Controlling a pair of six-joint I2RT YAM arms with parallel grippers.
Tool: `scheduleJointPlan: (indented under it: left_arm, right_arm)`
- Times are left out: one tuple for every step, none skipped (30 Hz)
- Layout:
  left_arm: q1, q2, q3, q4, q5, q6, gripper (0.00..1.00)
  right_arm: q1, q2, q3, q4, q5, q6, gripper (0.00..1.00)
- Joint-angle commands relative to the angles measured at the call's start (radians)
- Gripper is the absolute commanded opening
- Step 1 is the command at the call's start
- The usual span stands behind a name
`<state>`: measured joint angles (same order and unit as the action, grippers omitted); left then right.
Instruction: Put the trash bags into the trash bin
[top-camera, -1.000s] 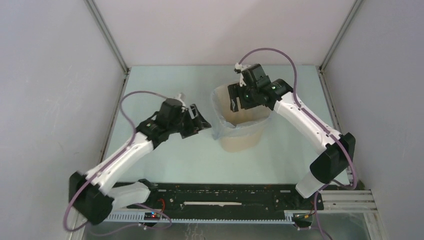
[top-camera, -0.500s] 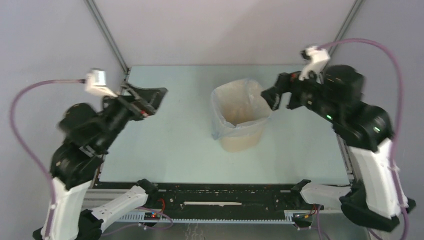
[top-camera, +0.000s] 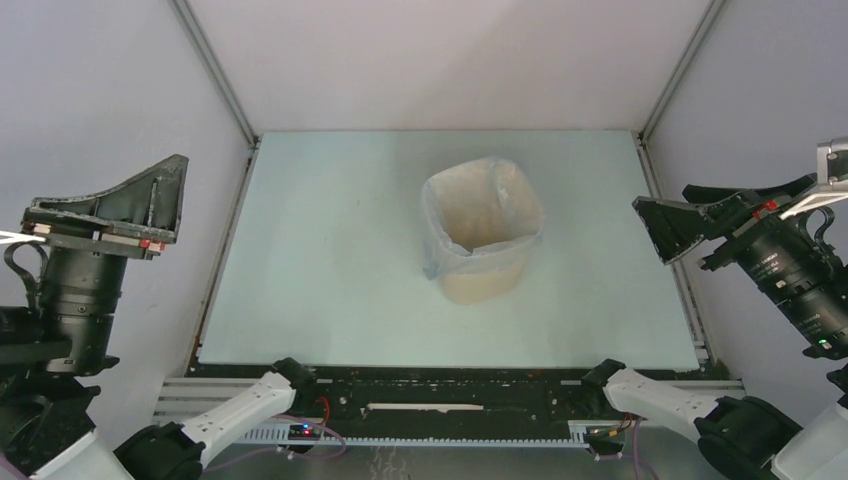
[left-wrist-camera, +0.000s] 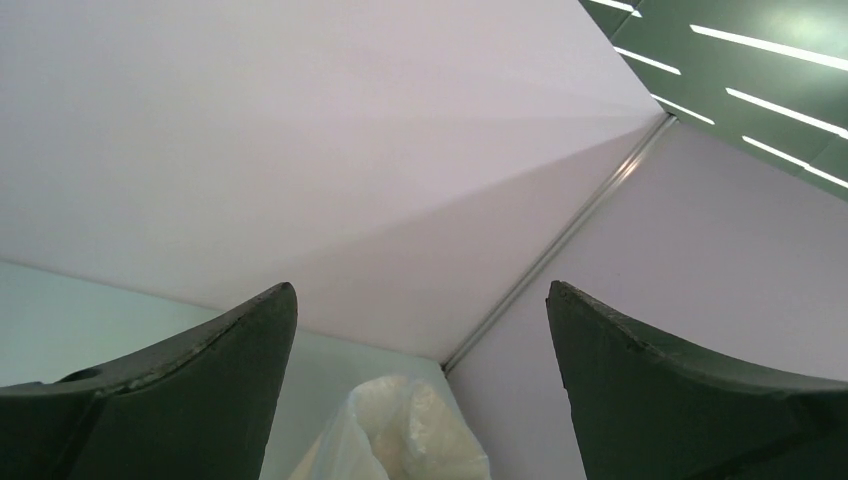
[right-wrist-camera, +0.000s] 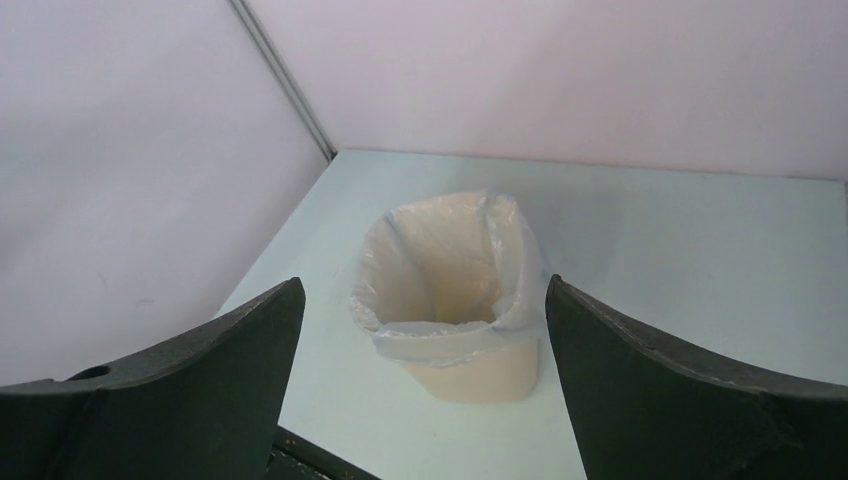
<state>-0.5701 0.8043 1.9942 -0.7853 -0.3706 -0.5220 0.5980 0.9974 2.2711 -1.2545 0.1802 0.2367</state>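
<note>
Nearest, at the left and right edges of the overhead view, my left gripper (left-wrist-camera: 420, 290) and right gripper (right-wrist-camera: 422, 285) now hang with jaws wide apart and empty; a second ago both were working at the bin. Further in, centre frame, the trash bin (top-camera: 482, 285) stands upright on the table (top-camera: 330, 260), the trash bag (top-camera: 437, 250) lining it and folded over its rim. I judge the bagging finished and my retreat complete
</note>
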Motion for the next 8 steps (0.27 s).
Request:
scheduleJointPlan:
  left_arm:
    - [0.0, -0.009, 0.003, -0.044, -0.076, 0.045, 1.0]
    - [0.0, -0.016, -0.003, -0.045, -0.084, 0.042, 1.0]
    - [0.001, -0.023, -0.009, -0.045, -0.086, 0.04, 1.0]
    - [0.0, -0.031, -0.018, -0.043, -0.086, 0.035, 1.0]
    - [0.0, -0.037, -0.028, -0.04, -0.089, 0.03, 1.0]
    - [0.0, -0.043, -0.037, -0.038, -0.091, 0.027, 1.0]
    - [0.0, -0.047, -0.045, -0.036, -0.096, 0.022, 1.0]
    - [0.0, -0.05, -0.048, -0.035, -0.098, 0.02, 1.0]
  right_arm:
    - [-0.001, 0.023, 0.001, -0.023, 0.038, 0.045, 1.0]
    - [-0.001, 0.022, -0.003, -0.018, 0.042, 0.051, 1.0]
    - [-0.001, 0.012, -0.022, -0.005, 0.043, 0.053, 1.0]
    - [-0.001, -0.009, -0.065, 0.029, 0.021, 0.044, 1.0]
    - [-0.002, -0.034, -0.115, 0.071, -0.012, 0.029, 1.0]
    - [-0.002, -0.059, -0.161, 0.105, -0.029, 0.026, 1.0]
    - [-0.001, -0.071, -0.181, 0.128, -0.03, 0.033, 1.0]
    - [-0.001, -0.072, -0.179, 0.134, -0.03, 0.04, 1.0]
